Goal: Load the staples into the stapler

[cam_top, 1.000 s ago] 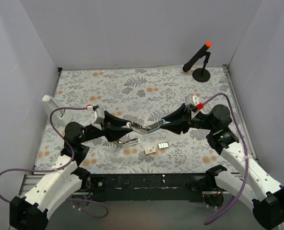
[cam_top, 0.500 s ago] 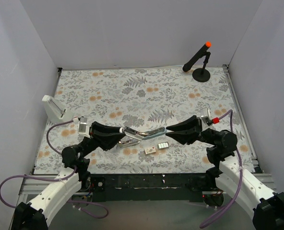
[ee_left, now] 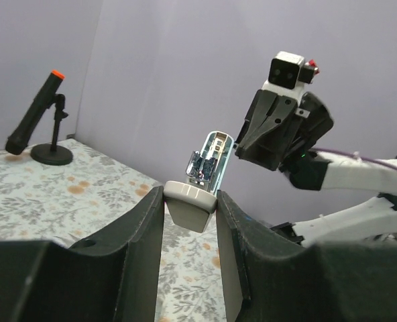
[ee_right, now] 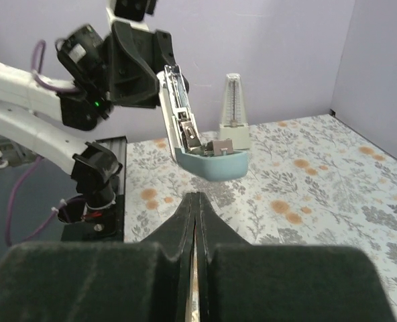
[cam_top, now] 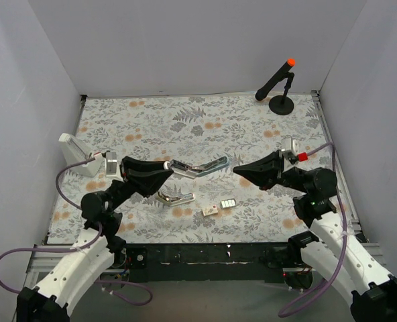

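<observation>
Starting big: the floral table (cam_top: 265, 127) is spread out beneath the stapler (cam_top: 200, 167), which is carried clear of it in mid-air. The left gripper (cam_top: 167, 166) is clamped on the stapler's left end. That rounded pale end is pinched between the two fingers (ee_left: 141, 248), with the body hinged open into a shallow V and the magazine channel exposed. The right gripper (cam_top: 239, 170) is seen just off the stapler's right tip, not touching it, jaws pressed flat together with nothing between them.

Down on the table, on the near side of the stapler, a silvery metal piece (cam_top: 176, 198) is lying below its left half. The staples (cam_top: 228, 202), silvery-white rows with a dark rim, are found on the near side below the stapler's right tip, untouched. The beige box (cam_top: 210, 210) is set just beside them.

Nothing is loaded yet, and the right gripper taking hold of the stapler again is judged to be next. Trouble can be expected here. The right gripper must be opened before a row can be taken, and a thin row could be snapped or flicked away by a hard pinch. The stapler is gripped by one end only, so it could be twisted in the fingers when a row is pushed in. From a tilted channel, a row could be lost straight back out.
</observation>
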Robot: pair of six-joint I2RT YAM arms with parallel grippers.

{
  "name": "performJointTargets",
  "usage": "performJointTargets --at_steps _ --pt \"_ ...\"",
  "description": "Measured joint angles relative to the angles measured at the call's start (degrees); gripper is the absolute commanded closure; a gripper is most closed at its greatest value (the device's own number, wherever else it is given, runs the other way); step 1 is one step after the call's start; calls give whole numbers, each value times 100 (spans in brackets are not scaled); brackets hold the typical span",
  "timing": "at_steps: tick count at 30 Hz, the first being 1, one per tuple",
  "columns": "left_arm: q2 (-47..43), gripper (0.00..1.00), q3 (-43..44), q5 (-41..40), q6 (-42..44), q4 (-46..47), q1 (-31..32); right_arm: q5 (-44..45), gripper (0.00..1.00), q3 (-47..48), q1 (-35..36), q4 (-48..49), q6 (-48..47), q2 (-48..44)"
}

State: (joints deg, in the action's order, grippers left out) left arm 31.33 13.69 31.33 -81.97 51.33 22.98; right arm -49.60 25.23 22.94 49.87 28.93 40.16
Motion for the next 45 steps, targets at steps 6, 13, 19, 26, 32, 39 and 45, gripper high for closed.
performJointTargets --at_steps 6,13,19,26,32,39,45 --pt "557 100 1320 448 1375 -1694 0 13 40 1281 0 -2629 -1436 260" --pt "1106 100 1998 1005 2614 -3088 0 131 26 2828 70 -5134 -3093 868" --pt "1180 100 1996 1283 2953 -3477 0 708 25 3506 1021 -6183 -3803 1663" --pt "999 100 1738 1401 2850 -3241 0 1453 26 4103 2057 -6697 -4205 2833" --pt "879 100 1482 1460 2636 -2938 0 1532 31 4111 2153 -6710 -4256 3340" --pt "872 100 1471 1478 2472 -2723 0 1379 35 4146 2302 -6675 -4242 3508" --pt "872 100 1451 1482 2411 -2621 0 1217 43 4146 2339 -6618 -4221 3532"
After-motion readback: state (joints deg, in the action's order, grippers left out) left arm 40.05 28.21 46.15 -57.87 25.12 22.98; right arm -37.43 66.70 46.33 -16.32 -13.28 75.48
